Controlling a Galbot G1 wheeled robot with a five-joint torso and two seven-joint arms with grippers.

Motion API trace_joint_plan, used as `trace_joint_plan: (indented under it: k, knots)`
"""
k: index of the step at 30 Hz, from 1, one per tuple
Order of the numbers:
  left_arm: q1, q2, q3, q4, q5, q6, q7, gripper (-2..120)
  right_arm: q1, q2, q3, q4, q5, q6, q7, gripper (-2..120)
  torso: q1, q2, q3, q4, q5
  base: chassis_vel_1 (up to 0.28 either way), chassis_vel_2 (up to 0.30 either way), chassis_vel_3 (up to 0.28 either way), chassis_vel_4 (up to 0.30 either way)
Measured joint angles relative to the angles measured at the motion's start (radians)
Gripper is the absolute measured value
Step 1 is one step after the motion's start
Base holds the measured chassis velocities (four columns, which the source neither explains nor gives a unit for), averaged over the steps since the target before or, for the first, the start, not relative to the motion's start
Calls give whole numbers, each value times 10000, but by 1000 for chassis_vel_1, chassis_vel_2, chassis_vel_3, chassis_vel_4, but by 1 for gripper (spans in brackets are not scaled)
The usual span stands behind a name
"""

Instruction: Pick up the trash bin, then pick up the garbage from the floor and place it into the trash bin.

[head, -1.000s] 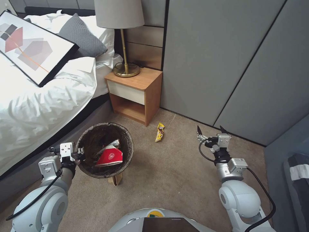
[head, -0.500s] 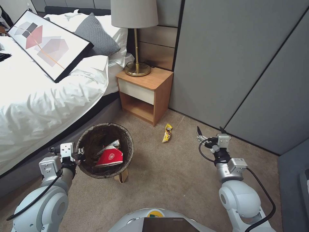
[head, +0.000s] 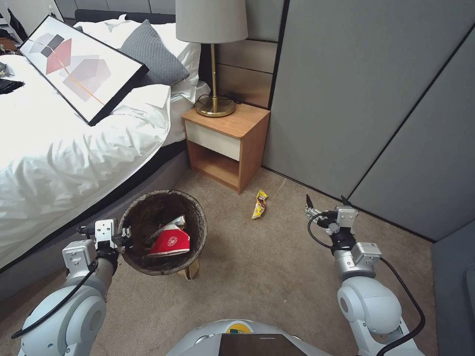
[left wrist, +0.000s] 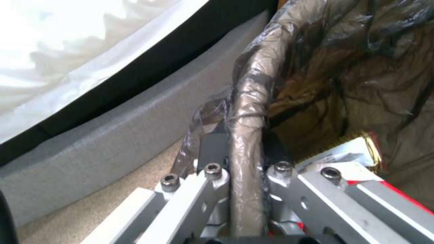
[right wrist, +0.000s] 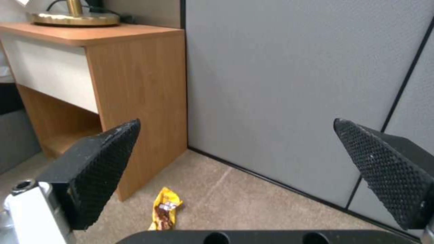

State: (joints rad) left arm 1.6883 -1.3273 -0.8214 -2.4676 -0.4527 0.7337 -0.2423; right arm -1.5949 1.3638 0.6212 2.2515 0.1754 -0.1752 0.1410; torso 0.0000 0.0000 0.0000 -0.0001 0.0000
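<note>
My left gripper (head: pixel 124 232) is shut on the rim of the trash bin (head: pixel 148 205), holding it above the carpet beside the bed; up close the bag-wrapped rim (left wrist: pixel 248 112) runs between the fingers (left wrist: pixel 212 145). Inside the bin lie a red-and-white wrapper (head: pixel 169 243) and other litter. A brown paper piece (head: pixel 192 270) peeks out on the floor under the bin's near edge. A yellow snack packet (head: pixel 259 204) (right wrist: pixel 165 208) lies on the carpet by the nightstand. My right gripper (head: pixel 326 201) (right wrist: pixel 253 176) hangs open and empty to the right of the packet.
A wooden nightstand (head: pixel 227 146) (right wrist: pixel 104 78) with a brass lamp (head: pixel 213 59) stands by the grey wall panels (head: pixel 356 99). The bed (head: pixel 59 148) with a framed picture (head: pixel 81 66) lies to the left. Open carpet (head: pixel 267 267) spreads between the arms.
The whole picture has shifted right, so the camera has turned left. The bin stays in my left gripper and the right gripper stays open; neither has moved relative to me.
</note>
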Motion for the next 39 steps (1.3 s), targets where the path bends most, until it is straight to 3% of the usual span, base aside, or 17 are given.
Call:
trace_joint_plan:
  k: [39]
  knots:
    - [-70, 28, -67, 24, -15, -88, 38, 3, -59, 40, -127, -12, -151, 44, 122, 100, 0, 0, 0, 1, 0, -22, 23, 22, -23]
